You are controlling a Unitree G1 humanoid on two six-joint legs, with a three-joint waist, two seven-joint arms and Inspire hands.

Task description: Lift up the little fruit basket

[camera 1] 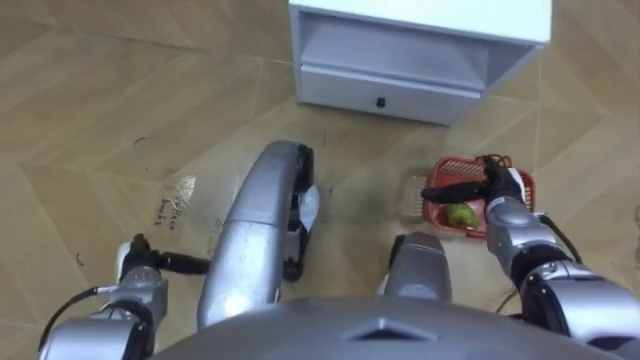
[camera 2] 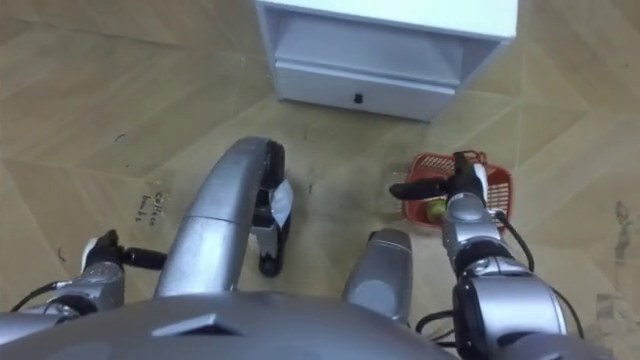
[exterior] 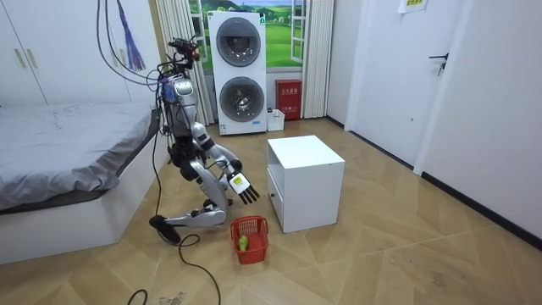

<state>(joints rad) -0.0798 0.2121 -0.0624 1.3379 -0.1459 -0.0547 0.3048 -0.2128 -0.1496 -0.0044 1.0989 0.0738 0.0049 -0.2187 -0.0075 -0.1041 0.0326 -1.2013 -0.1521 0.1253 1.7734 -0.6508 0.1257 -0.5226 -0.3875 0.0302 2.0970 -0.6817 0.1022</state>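
Fruit basket (camera 1: 440,218) is on the wood floor in front of the white cabinet (camera 1: 400,60), near the corner on the robot's right. It's upright, with one green fruit (camera 1: 461,214) inside.

Right hand (camera 1: 505,190) is over the basket and released, dark fingers (camera 1: 450,190) pointing forward and down, thumb toward the robot's left. It's holding nothing. In the eye views the hand overlaps the basket's far rim. The room view shows a clear gap, hand above and basket below, not touching.

Robot is kneeling on the floor between the bed (exterior: 68,135) and the cabinet.

Left hand (camera 1: 135,262) is low at the robot's left side, well away from the basket. It's open and empty.

Hidden or unclear:
- The right hand and forearm cover much of the basket's inside.
- Can't make out the handle.
- There's a pale translucent patch (camera 1: 413,195) just left of the basket. Can't identify it.
- Cabinet top is cut off by the frame edge.
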